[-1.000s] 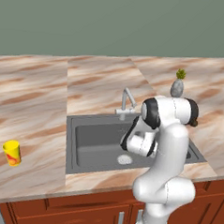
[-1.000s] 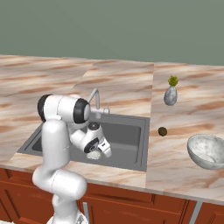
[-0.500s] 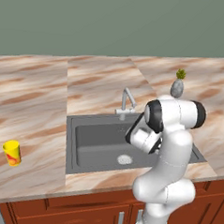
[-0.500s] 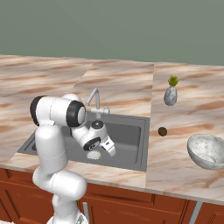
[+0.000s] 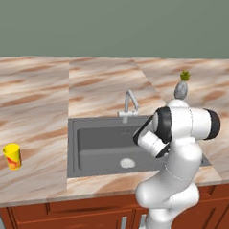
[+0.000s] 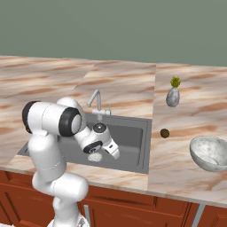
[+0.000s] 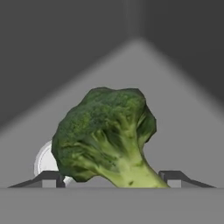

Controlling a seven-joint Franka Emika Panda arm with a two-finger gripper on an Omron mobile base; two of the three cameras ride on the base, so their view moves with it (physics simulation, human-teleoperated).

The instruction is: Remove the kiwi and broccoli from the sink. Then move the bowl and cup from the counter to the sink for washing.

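1. While the white arm's two-finger gripper (image 7: 112,178) reaches down into the dark grey rectangular sink (image 5: 100,139), its fingers stand spread wide.
2. Between them lies the dark green bumpy broccoli floret (image 7: 105,135), seemingly on the basin floor near the round drain (image 7: 43,161).
3. Its pale stalk points toward the gripper, its crown away.

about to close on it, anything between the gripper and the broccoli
Nothing visible. In the hand view the broccoli sits between the open fingertips on the sink floor, with no other object in front of it.
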